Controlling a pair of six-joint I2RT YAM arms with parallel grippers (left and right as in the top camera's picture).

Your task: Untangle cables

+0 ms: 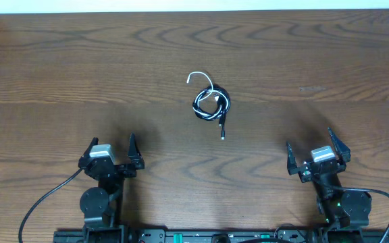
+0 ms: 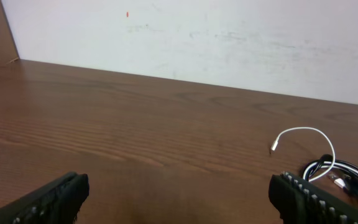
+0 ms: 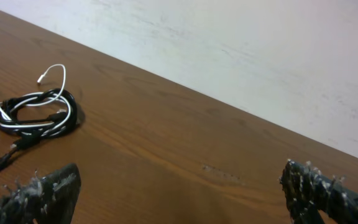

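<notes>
The cables (image 1: 211,102) lie tangled in one small coil at the middle of the wooden table (image 1: 59,74). The white cable (image 1: 200,77) loops out at the coil's upper left. The black cable's plug end (image 1: 222,131) trails toward the front. My left gripper (image 1: 111,150) is open near the front left, well short of the coil. My right gripper (image 1: 309,143) is open at the front right, also far from it. The left wrist view has the coil (image 2: 340,173) at right, past the right finger (image 2: 316,199). The right wrist view has the coil (image 3: 36,115) at left.
A pale wall (image 2: 216,37) rises behind the table's far edge. The arms' own thick black wires (image 1: 42,199) run along the front edge by the bases. A faint scuff (image 3: 219,171) marks the wood ahead of the right gripper.
</notes>
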